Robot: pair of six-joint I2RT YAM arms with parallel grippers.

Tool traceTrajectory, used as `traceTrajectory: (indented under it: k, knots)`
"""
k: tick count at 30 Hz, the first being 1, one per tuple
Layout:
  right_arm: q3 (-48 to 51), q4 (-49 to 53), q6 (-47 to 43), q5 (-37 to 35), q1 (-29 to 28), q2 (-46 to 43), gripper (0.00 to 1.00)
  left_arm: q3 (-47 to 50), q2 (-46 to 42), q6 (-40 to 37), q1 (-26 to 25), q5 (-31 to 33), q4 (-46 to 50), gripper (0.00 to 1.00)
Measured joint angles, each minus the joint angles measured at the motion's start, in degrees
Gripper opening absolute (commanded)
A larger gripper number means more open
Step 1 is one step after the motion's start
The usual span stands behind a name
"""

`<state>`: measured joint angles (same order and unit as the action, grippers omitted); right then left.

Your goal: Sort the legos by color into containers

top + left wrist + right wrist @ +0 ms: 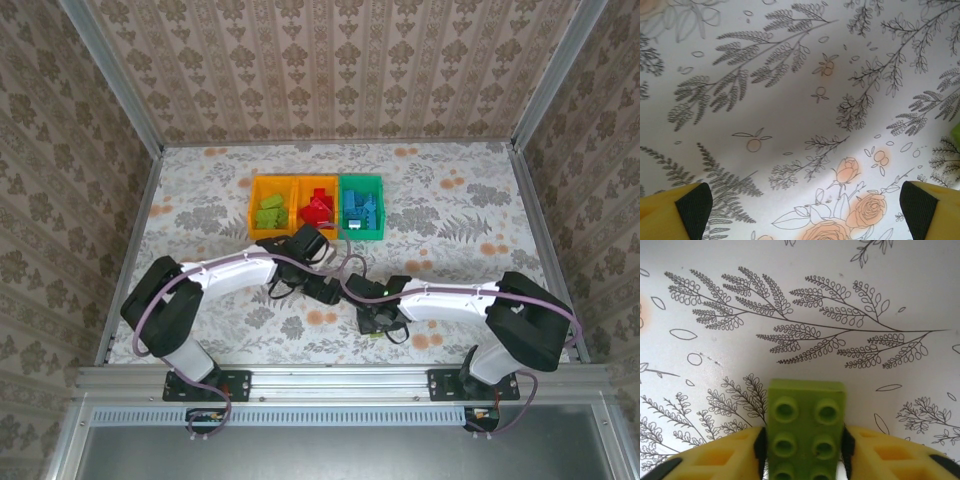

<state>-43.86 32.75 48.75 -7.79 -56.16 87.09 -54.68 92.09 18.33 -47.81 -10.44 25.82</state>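
Right wrist view, lower centre: right gripper (805,447) jaws clamp a lime lego (806,415). Left wrist view: left gripper (805,207) jaws wide apart over the floral bench (790,100). Top view, upper centre: containers (362,237) holding sorted legos (317,205).

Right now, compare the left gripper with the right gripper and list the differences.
The left gripper stands wide open with nothing between its fingers; the right gripper has its pads against both sides of a lime green lego. From above, the left gripper sits close to the containers, the right gripper farther from them. Both have yellow fingers with dark pads.
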Motion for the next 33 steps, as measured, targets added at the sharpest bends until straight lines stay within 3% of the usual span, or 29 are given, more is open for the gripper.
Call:
traceTrajectory:
  k: [7,14,22,27,33]
  knots:
    - [0.13,-0.04,0.92,-0.15,0.02,-0.83,0.28,0.33,-0.13,0.0,1.36,0.0,-0.59,1.0]
    - [1.01,-5.27,0.94,0.63,-0.13,-6.49,0.27,0.33,-0.15,0.31,2.6,1.27,-0.55,1.0]
    - [0.02,-11.5,0.44,1.27,4.59,-13.49,0.27,3.82,-5.92,3.69,10.32,3.02,-1.09,1.0]
    - [-7.96,-17.11,-1.05,5.09,9.73,-6.27,0.25,6.47,-13.03,4.83,15.13,4.44,-2.16,1.0]
    - [-28.0,-21.9,-3.87,11.61,11.87,11.19,0.25,9.05,-19.8,5.46,24.09,5.27,-2.45,1.0]
